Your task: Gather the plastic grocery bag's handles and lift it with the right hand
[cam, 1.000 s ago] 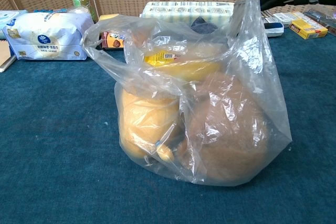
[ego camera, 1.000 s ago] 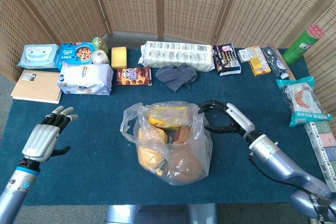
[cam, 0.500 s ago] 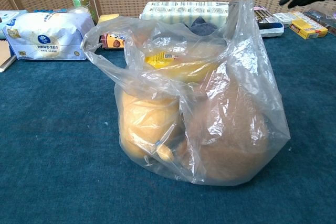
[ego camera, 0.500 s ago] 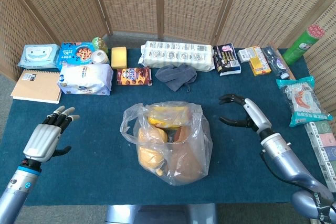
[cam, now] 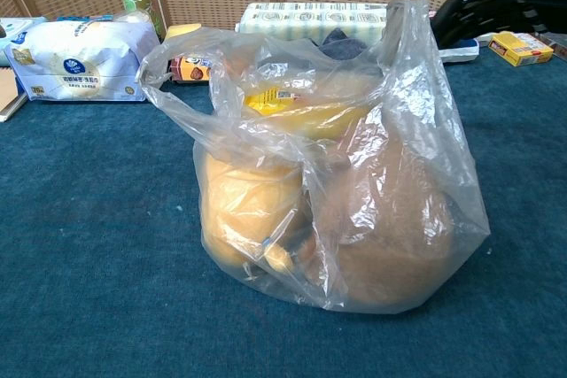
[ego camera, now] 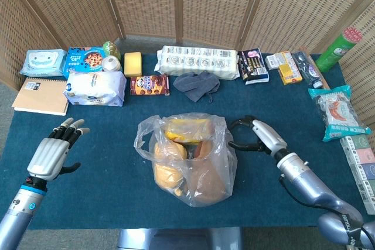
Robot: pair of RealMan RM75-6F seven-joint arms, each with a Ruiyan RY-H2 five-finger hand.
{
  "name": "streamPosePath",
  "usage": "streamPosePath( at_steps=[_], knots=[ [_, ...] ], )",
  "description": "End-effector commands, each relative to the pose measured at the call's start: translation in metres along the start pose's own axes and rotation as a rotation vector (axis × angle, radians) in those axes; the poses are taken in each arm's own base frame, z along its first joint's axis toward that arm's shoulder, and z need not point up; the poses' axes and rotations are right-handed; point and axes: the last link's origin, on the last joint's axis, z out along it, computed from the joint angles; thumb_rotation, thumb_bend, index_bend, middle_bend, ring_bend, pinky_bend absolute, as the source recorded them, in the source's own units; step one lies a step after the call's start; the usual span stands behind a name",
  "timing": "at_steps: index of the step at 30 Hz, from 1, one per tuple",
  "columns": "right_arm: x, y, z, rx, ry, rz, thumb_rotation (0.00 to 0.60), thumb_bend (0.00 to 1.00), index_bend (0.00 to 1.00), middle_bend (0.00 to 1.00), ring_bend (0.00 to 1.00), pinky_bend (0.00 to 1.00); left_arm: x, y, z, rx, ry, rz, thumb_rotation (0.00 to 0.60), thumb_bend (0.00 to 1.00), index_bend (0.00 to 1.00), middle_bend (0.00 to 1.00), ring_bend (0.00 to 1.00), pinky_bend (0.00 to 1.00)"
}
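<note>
A clear plastic grocery bag (ego camera: 187, 156), full of rounded yellow and brown goods, stands on a blue table (ego camera: 105, 185), nearer its front edge than the row of packages behind it. The right hand (ego camera: 253, 134) hovers just beside the bag's right handle (cam: 409, 19), fingers curled apart like a hook, gripping nothing. The left hand (ego camera: 54, 153) waits well to the bag's left, fingers held straight and close together, empty. The step in hand looks like the approach to the handles; neither is gathered. Next, the hooked fingers likely need to slide under the right handle, then sweep toward the left handle (ego camera: 143, 139). Open tabletop lies on both sides of the bag.
</note>
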Motion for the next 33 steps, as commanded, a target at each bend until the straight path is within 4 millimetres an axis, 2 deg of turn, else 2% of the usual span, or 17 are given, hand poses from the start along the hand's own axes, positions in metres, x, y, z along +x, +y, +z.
streamPosePath(
  at_steps=[1,11,16,20,28,30,33],
  knots=[
    [-0.005,-0.006,0.005,0.01,-0.012,0.005,0.201,0.04,0.33,0.27,0.17,0.02,0.0,-0.001,0.0,0.001,-0.001,-0.003,0.6,0.06,0.19,0.11,0.04,0.17],
    [-0.018,-0.033,0.017,0.033,-0.075,0.174,0.202,0.04,0.34,0.28,0.17,0.02,-0.002,-0.007,0.0,0.013,-0.001,-0.008,0.6,0.06,0.19,0.11,0.04,0.17],
    [-0.029,-0.054,0.019,0.035,-0.186,0.276,0.197,0.04,0.36,0.28,0.17,0.02,-0.004,-0.011,0.0,0.024,-0.004,-0.012,0.6,0.06,0.19,0.11,0.04,0.18],
    [-0.031,-0.063,0.021,0.034,-0.242,0.314,0.201,0.04,0.37,0.28,0.18,0.01,-0.005,-0.013,0.0,0.028,-0.005,-0.016,0.6,0.06,0.19,0.11,0.04,0.18],
    [-0.032,-0.091,0.017,0.028,-0.335,0.664,0.201,0.04,0.37,0.31,0.2,0.02,-0.007,-0.017,0.002,0.029,-0.009,-0.018,0.6,0.06,0.19,0.11,0.04,0.18],
    [-0.029,-0.097,0.015,0.032,-0.348,0.742,0.201,0.04,0.37,0.33,0.22,0.05,-0.008,-0.017,0.002,0.03,-0.011,-0.02,0.6,0.06,0.19,0.11,0.04,0.18],
    [-0.027,-0.105,0.011,0.039,-0.368,0.884,0.203,0.04,0.37,0.39,0.33,0.19,-0.009,-0.017,0.003,0.03,-0.012,-0.021,0.6,0.06,0.19,0.11,0.04,0.18]
  ],
)
